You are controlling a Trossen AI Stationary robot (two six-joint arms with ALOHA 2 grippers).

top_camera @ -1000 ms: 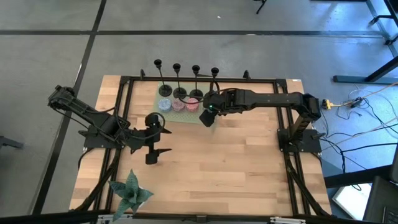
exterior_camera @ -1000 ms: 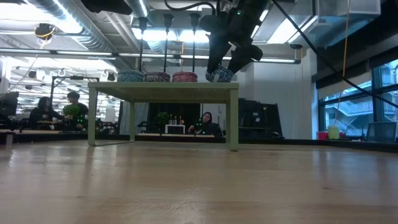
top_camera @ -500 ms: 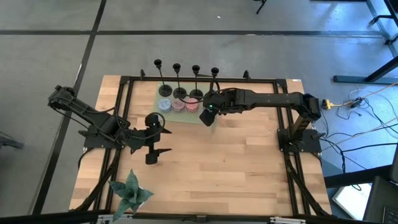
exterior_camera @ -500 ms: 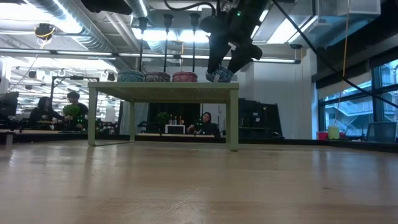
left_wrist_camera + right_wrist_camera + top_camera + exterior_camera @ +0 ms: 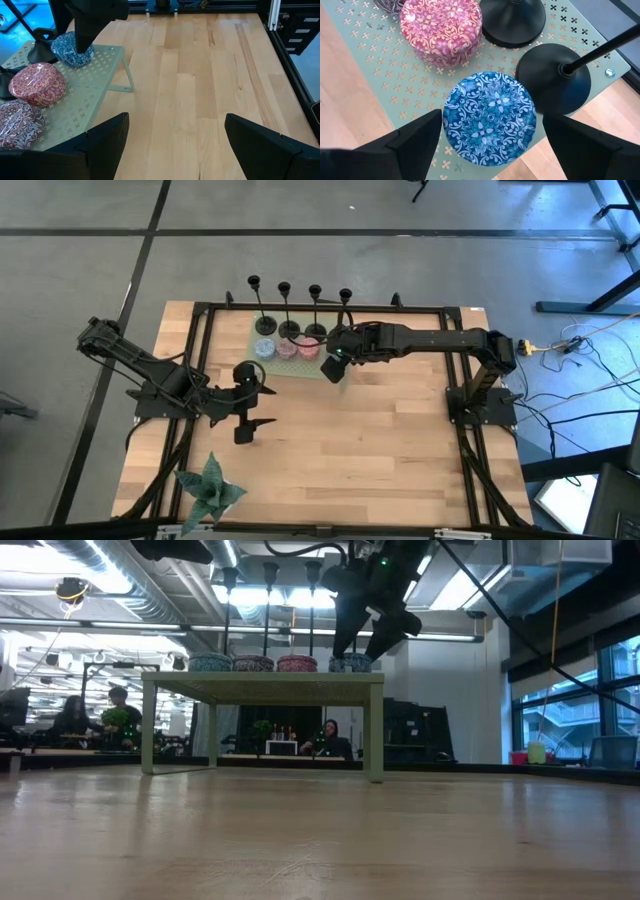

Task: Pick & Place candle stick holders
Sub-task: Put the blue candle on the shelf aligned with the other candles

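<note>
The setting was a robotics lab or open workshop: exposed ceiling ducts (image 5: 110, 580), strip lighting, a framed wooden table (image 5: 350, 450), floor cables (image 5: 590, 345), and seated people (image 5: 75, 718), apparently at workstations.

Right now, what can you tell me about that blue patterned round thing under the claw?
The blue tin is a low round container whose lid bears a white and blue floral pattern. It sits flat at the corner of the pale green perforated stand, beside a red patterned tin and close to a black candle stick holder's round base. The right claw hangs open just above it, one finger on each side, not gripping it.
</note>
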